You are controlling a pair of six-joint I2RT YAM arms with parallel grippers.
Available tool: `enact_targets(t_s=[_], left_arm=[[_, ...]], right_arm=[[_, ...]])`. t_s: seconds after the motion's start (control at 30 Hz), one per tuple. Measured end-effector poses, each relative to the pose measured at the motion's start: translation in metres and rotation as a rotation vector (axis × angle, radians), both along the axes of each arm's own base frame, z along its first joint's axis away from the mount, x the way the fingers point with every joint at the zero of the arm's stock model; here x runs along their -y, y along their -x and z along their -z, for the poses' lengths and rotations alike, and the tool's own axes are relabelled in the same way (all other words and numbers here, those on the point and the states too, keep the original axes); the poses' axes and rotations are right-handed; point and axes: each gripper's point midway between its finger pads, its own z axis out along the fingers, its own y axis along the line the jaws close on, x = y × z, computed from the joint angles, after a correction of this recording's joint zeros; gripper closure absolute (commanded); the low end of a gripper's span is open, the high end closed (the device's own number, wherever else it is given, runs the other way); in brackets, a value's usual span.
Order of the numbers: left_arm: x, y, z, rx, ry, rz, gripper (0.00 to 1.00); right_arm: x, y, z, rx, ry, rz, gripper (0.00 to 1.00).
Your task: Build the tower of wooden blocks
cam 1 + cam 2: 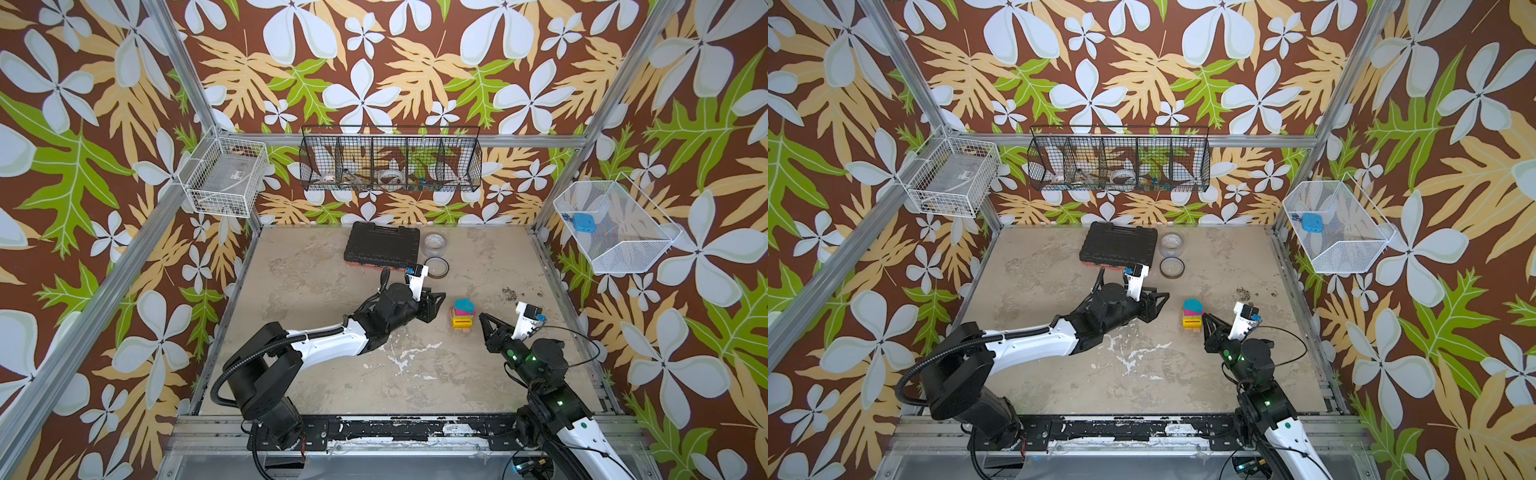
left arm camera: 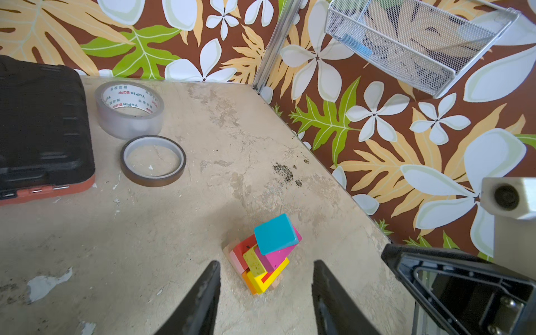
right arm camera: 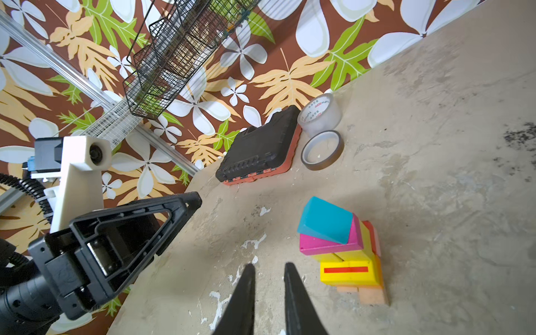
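Noted the tower (image 1: 461, 316) standing on the tabletop (image 1: 374, 365), right of centre, between both pincers. Found the left pincer (image 1: 437, 307) open, empty, facing it from the left. Found the right pincer (image 1: 484, 321) slightly open, empty, just beside the striped layer. Judged the right arm nearer.

Straight ahead of the left gripper (image 1: 438, 306), a short strip of bare table (image 1: 316, 274), then the tower (image 1: 461, 316) squarely in the way, with the right gripper (image 1: 482, 318) just beside its other flank. Close by the left wrist, black tool case (image 1: 382, 245), clear tape roll (image 1: 435, 249) and brown tape roll (image 1: 447, 268), well apart from the tower. Elsewhere around both grippers, open table
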Motion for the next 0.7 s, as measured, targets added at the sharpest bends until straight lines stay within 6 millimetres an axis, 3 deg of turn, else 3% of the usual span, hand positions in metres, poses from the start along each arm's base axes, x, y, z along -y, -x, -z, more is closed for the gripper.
enact_targets(t_s=[0.33, 0.7], left_arm=[[0.039, -0.031, 0.032, -0.028, -0.108, 0.014, 0.51], [0.065, -0.063, 0.066, -0.062, -0.234, -0.017, 0.54]], right_arm=[[-0.007, -0.012, 0.030, -0.113, 0.038, -0.014, 0.83], [-0.009, -0.018, 0.034, -0.128, 0.049, -0.018, 0.83]])
